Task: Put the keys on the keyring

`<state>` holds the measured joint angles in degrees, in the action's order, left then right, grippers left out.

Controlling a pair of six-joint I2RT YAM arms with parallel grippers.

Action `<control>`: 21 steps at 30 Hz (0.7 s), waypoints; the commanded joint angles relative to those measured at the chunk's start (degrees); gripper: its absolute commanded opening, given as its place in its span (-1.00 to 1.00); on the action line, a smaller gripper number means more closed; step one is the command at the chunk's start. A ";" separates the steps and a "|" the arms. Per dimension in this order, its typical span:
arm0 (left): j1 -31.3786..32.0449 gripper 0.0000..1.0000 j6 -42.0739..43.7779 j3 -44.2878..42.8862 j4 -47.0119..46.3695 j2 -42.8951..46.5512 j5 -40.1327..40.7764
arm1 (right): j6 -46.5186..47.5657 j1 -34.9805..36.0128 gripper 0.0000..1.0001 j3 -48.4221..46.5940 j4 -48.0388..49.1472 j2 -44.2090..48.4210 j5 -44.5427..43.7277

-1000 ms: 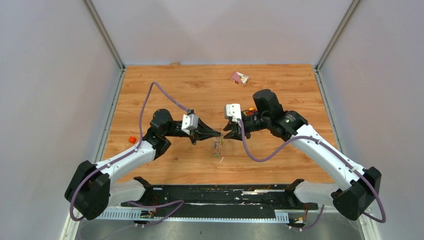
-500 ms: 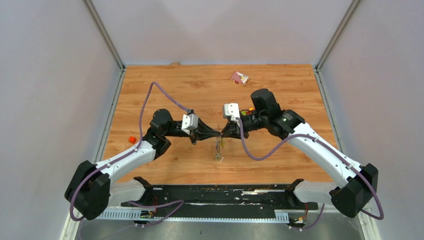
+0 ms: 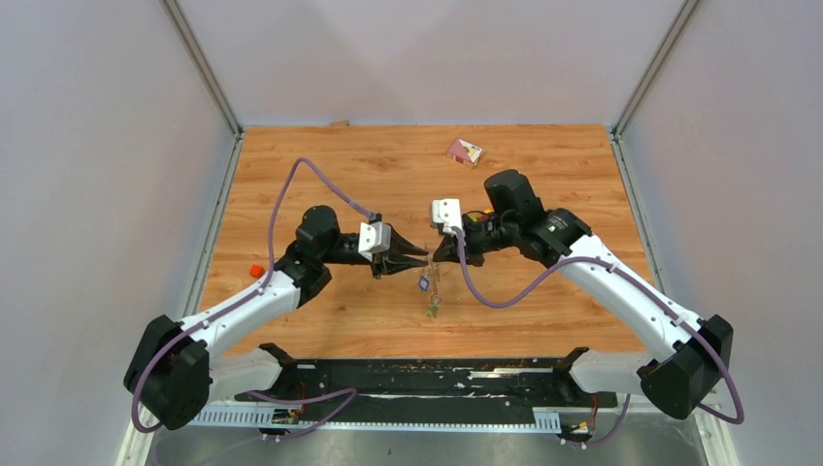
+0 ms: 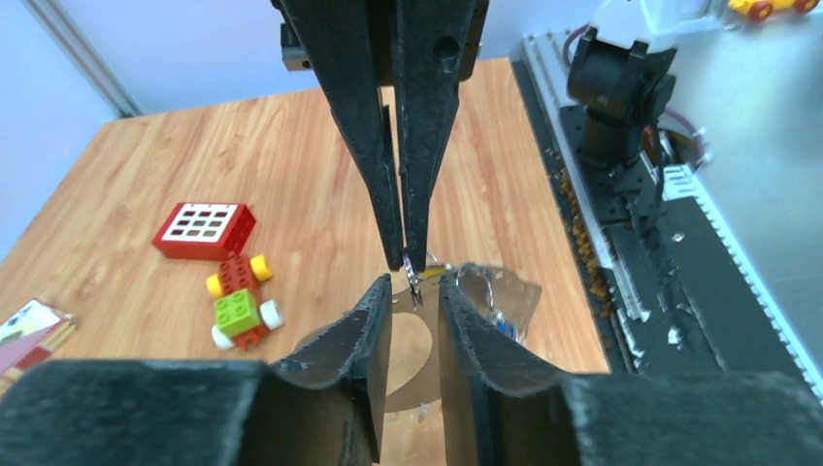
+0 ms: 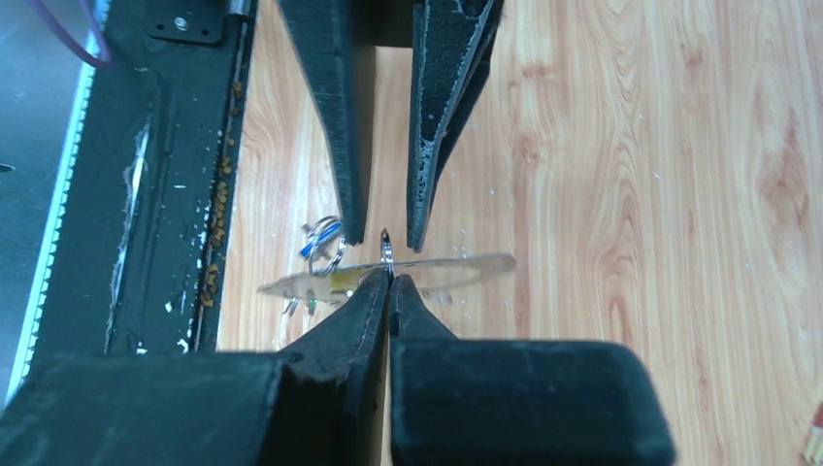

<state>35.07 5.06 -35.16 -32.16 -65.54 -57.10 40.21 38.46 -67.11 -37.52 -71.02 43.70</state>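
Mid-frame in the top view, both claws met tip to tip above the bench (image 3: 320, 165). Right claw (image 5: 390, 283) was clenched on a small wire loop (image 5: 386, 245), pinching it w/ the very tips. Left claw (image 4: 414, 288) was released, fingers apart, one on each side of that loop & not touching it as far as I could tell. Keyring (image 5: 466, 264) hung just under the pinch, seen edge-on in the right wrist view, lower centre of that frame. Keys (image 5: 320, 236) dangled by its left end there. Whether any key was already threaded on was too small to tell.

Step in hand, my read: left claw takes a 2nd hold so the loop can be pried open or fed. To do it well:
- Close left slowly, low on the wire & beside the right tips, not on top of them.
- Right grip needs to be firm, since thin wire slips easily.
- Line up both tips first; the hanging keyring will prob. swing w/ any jolt.
- Small moves only. A dropped bundle means re-picking it off the bench.
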 commanded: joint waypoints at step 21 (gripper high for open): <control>0.64 -0.36 12.30 -9.77 14.95 -4.45 3.95 | 0.60 2.57 -1.00 -10.31 -7.26 -6.21 -11.38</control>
<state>35.27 19.31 -44.91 -12.91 -69.63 -53.19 41.65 40.71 -74.96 -46.68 -77.38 31.53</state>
